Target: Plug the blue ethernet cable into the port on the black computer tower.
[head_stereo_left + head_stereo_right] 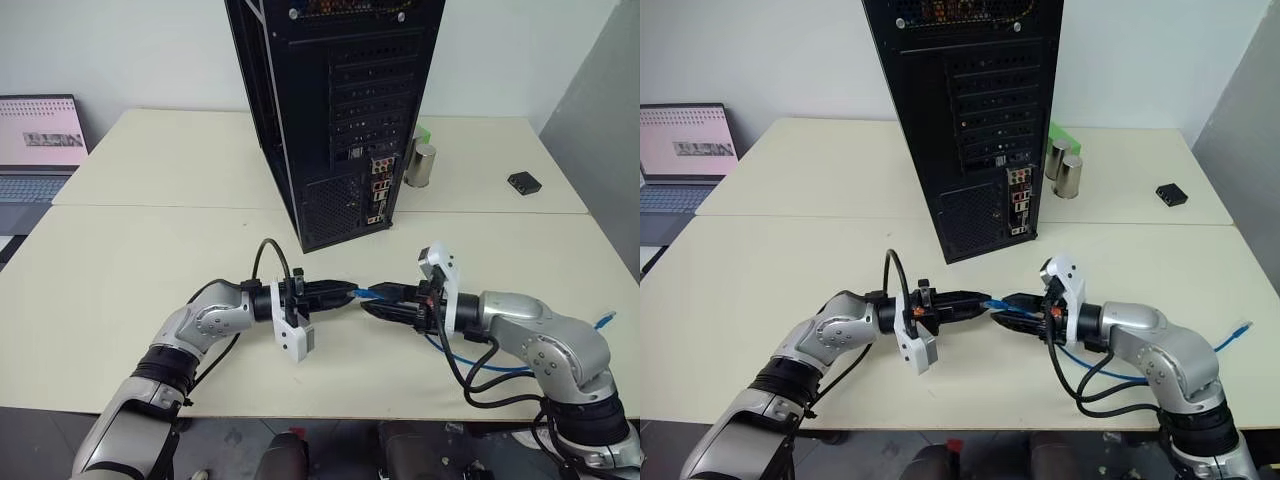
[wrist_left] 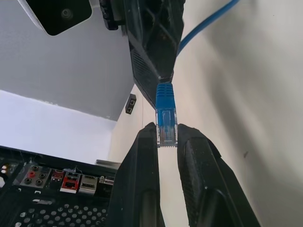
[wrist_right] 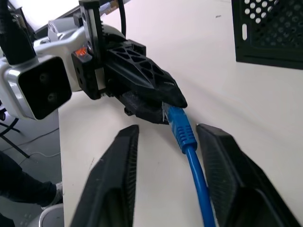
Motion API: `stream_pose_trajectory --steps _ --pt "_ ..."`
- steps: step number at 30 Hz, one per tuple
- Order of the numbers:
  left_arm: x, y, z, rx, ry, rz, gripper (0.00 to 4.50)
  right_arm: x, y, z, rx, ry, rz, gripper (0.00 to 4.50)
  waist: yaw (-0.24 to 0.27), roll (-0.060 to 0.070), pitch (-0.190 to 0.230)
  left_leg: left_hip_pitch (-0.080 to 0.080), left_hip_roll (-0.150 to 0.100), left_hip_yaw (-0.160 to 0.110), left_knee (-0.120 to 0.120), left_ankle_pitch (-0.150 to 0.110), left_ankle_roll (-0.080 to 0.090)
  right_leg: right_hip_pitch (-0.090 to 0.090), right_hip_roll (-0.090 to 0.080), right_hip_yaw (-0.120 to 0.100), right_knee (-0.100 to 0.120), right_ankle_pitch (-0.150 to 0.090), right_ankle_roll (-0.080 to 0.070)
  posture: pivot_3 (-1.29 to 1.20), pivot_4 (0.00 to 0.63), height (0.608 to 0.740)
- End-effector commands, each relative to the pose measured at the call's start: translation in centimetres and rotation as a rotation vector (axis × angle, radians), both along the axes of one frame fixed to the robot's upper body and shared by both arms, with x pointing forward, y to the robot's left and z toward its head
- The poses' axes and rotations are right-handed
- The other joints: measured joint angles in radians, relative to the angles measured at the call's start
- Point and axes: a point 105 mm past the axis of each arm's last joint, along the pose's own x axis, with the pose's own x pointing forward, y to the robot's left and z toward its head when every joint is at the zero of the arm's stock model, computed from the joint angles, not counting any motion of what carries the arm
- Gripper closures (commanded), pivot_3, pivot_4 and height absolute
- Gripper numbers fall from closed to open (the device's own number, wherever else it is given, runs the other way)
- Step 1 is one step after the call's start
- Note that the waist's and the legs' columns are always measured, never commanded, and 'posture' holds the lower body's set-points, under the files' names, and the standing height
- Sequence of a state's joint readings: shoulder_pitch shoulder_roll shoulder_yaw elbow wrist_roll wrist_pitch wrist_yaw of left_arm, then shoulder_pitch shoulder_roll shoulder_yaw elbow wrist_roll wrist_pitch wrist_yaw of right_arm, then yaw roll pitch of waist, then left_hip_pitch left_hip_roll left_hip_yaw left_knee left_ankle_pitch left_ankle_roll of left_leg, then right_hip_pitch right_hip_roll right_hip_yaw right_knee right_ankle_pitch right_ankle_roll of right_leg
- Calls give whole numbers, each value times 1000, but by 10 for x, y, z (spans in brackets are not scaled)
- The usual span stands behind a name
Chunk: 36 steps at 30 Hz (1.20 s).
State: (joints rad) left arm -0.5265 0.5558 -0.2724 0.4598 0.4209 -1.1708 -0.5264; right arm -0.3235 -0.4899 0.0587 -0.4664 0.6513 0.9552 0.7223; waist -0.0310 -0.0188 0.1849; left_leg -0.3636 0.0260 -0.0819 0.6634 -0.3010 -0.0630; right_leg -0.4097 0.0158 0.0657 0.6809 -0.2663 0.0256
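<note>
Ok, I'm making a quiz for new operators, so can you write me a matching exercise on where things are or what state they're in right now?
Things:
1. left tool
2. right tool
3. laptop
4. metal cylinders

Places or states:
A. fingers apart on either side of the blue ethernet cable
B. at the far left of the scene, screen lit
C. standing just right of the black computer tower
D. shut on the cable's clear plug

Pairs: 1-D, 2-A, 3-B, 4-C
</note>
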Motion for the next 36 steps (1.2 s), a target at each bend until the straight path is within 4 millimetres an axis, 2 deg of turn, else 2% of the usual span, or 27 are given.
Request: stream_pose_trajectory --steps 1,5,15,25,26,27,33,36 --pt "-1 -2 10 -14 -52 -25 4210 -1 2 10 27 -20 12 3551 0 0 0 0 0 0 0 0 0 0 0 0 0 0 0 0 150 740" --pt "-1 -3 12 -21 -61 -28 4210 -1 3 8 21 -15 15 4473 0 0 0 0 0 0 0 0 0 0 0 0 0 0 0 0 150 740" --pt "0 -4 14 -27 -85 -22 4210 0 2 8 15 -2 18 4500 0 0 0 0 0 0 0 0 0 0 0 0 0 0 0 0 150 740" --pt "4 -5 24 -97 -108 -5 4210 2 0 9 15 -10 9 4500 0 0 0 0 0 0 0 0 0 0 0 0 0 0 0 0 150 740" --pt "6 -4 24 -102 -95 2 3509 2 0 9 15 -11 8 4500 0 0 0 0 0 0 0 0 0 0 0 0 0 0 0 0 150 740" --pt "6 -4 23 -98 -84 3 3454 2 0 9 15 -11 8 4500 0 0 0 0 0 0 0 0 0 0 0 0 0 0 0 0 150 740" --pt "7 -1 20 -103 -48 9 2266 4 -1 10 15 -18 -2 4500 0 0 0 0 0 0 0 0 0 0 0 0 0 0 0 0 150 740" --pt "11 9 19 -134 11 64 1657 10 -5 13 12 -54 -44 4500 0 0 0 0 0 0 0 0 0 0 0 0 0 0 0 0 150 740"
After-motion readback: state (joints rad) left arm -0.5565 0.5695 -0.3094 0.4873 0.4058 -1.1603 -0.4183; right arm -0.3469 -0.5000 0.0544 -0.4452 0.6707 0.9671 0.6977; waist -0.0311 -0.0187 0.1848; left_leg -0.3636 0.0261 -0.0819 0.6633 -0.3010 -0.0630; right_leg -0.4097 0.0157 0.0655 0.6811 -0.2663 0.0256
